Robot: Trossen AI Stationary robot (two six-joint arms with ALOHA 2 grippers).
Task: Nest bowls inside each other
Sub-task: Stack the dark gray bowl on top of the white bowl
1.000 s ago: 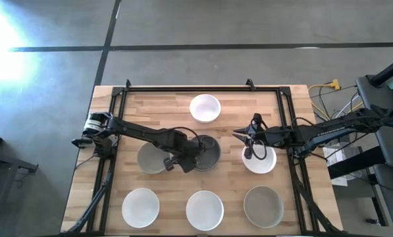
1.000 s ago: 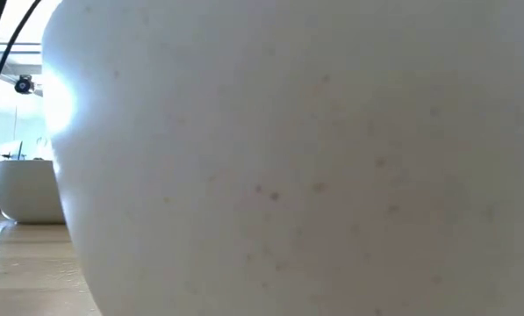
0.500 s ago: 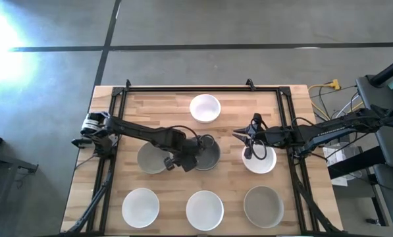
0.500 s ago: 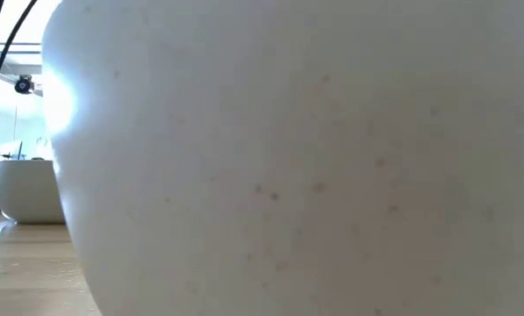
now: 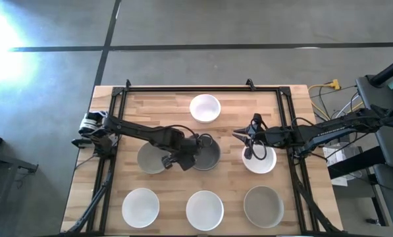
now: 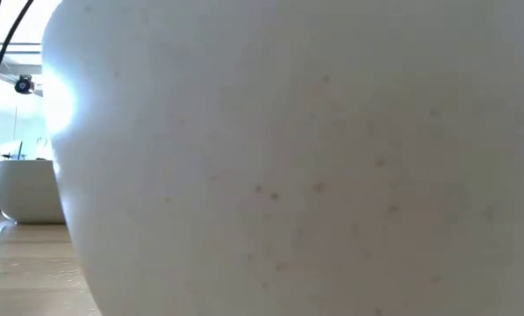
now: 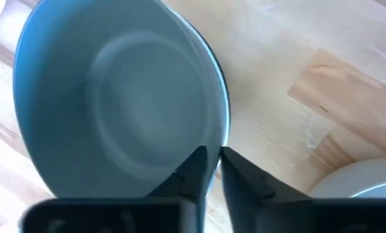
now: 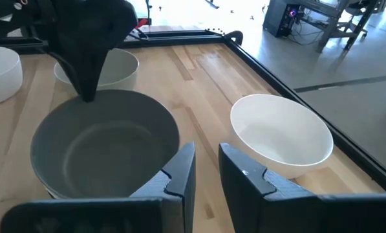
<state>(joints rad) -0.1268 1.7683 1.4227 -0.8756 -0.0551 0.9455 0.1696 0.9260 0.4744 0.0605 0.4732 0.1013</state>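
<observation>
The high view shows several bowls on the wooden table. A grey bowl [image 5: 207, 154] sits mid-table inside a dark one whose rim [image 7: 217, 65] shows around it. Left of it stands a grey bowl [image 5: 150, 159], at the far side a white bowl [image 5: 205, 108]. My left gripper [image 5: 188, 157] is shut on the middle bowl's left rim. My right gripper [image 5: 249, 149] hovers over the left rim of a white bowl [image 5: 260, 161], its fingers [image 8: 205, 169] narrowly open with bare wood between them. That bowl is hidden in the right wrist view. My left gripper pinches the rim [image 7: 213, 155] of the grey middle bowl, one finger [image 7: 189, 169] inside the hollow and one [image 7: 241, 176] outside. It comes from above, pointing down [image 8: 88, 90]. The bowl sits upright, nested in the dark bowl.
Along the near edge stand a white bowl [image 5: 141, 206], a white bowl [image 5: 204, 209] and a grey bowl [image 5: 262, 206]. A white bowl's wall [image 6: 288, 158] fills the low view, with another white bowl [image 6: 29, 189] beside it. A black frame [image 5: 183, 87] rims the table.
</observation>
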